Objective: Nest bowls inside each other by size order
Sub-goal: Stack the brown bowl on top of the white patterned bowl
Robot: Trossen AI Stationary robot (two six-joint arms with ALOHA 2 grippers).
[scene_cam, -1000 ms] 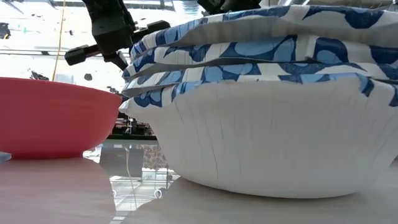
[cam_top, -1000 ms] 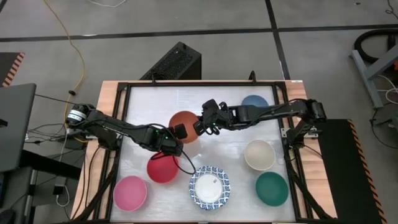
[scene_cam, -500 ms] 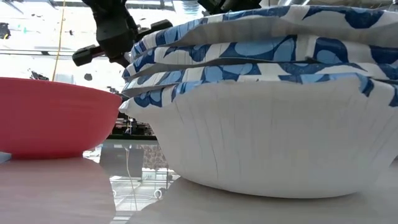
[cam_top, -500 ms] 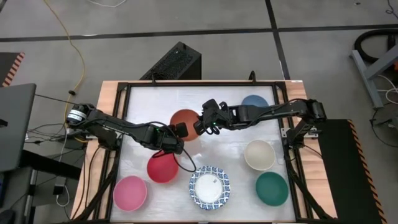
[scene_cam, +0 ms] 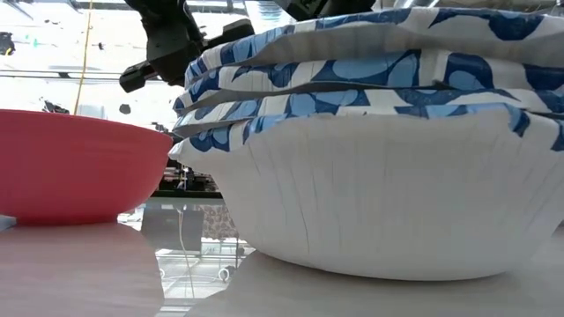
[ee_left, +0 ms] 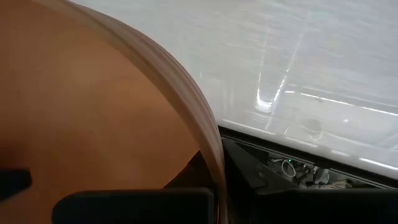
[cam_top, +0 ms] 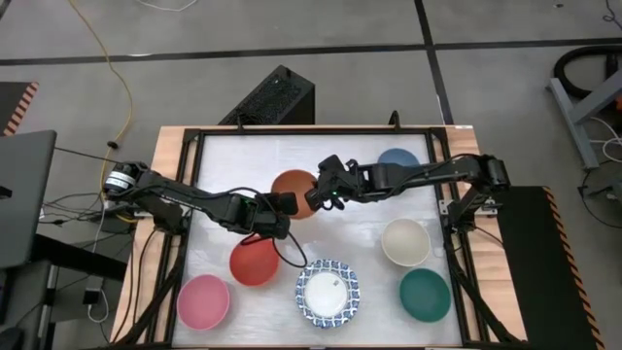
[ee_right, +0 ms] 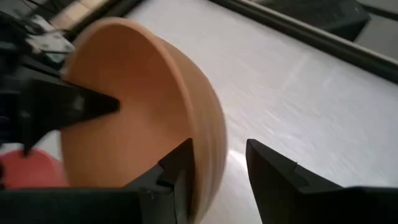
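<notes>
The orange bowl (cam_top: 295, 192) is at mid-table between my two grippers and sits tilted. My left gripper (cam_top: 281, 203) is shut on its left rim. My right gripper (cam_top: 320, 194) is open at its right rim, one finger inside and one outside; the outer finger (ee_right: 273, 177) stands off the wall, and whether the inner one touches I cannot tell. The red bowl (cam_top: 255, 261), pink bowl (cam_top: 203, 300), stacked blue-patterned white bowls (cam_top: 328, 290), cream bowl (cam_top: 405, 241) and teal bowl (cam_top: 425, 294) rest on the table. The blue bowl (cam_top: 398, 158) is partly under the right arm. My left gripper holds the orange bowl by its rim (ee_left: 208, 149) on the bowl's left side, with one finger (ee_left: 130, 202) inside the bowl and the other outside. The fingers come from the table's left. The bowl is tilted in the hold; its underside is hidden.
The stacked patterned bowls (scene_cam: 379, 150) and the red bowl (scene_cam: 70, 167) fill the low view near the front edge. A black frame (cam_top: 194, 194) runs round the white table top. Bare table lies at the far left and between the orange and cream bowls.
My left gripper has gone up and a little toward the far and right edges with the orange bowl. The bowl has shifted with it toward my right gripper and tipped further. My right gripper has stayed nearly in place.
</notes>
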